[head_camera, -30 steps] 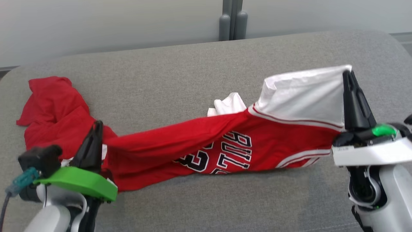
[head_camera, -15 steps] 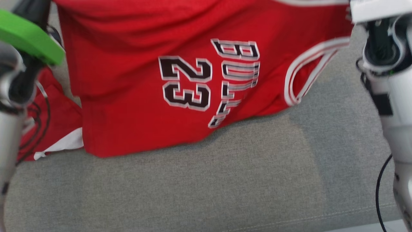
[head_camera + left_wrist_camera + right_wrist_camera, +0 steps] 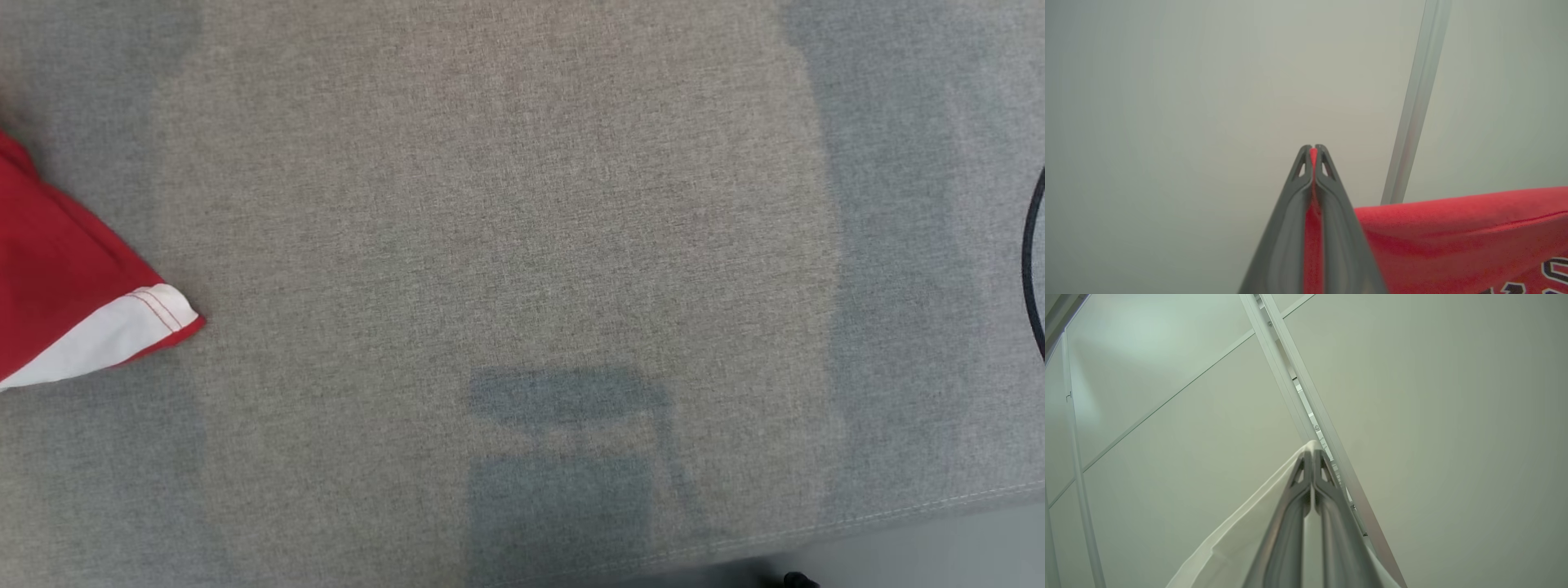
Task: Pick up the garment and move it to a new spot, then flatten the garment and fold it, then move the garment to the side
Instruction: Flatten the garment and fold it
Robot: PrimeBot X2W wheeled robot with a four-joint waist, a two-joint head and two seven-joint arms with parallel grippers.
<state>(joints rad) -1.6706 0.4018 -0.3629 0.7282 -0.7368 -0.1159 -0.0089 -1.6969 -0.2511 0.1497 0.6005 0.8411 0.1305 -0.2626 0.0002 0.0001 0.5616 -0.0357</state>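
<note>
Between the clamped left fingers (image 3: 1313, 150) sits the garment (image 3: 1453, 232), red cloth; the right fingers (image 3: 1312, 454) pinch its white edge. Likely held spread for moving, another red garment lying below them on the table (image 3: 522, 245).

Red garment (image 3: 57, 269) with white-trimmed corner showing at nine o'clock in head view, red cloth stretching toward four o'clock in left wrist view
</note>
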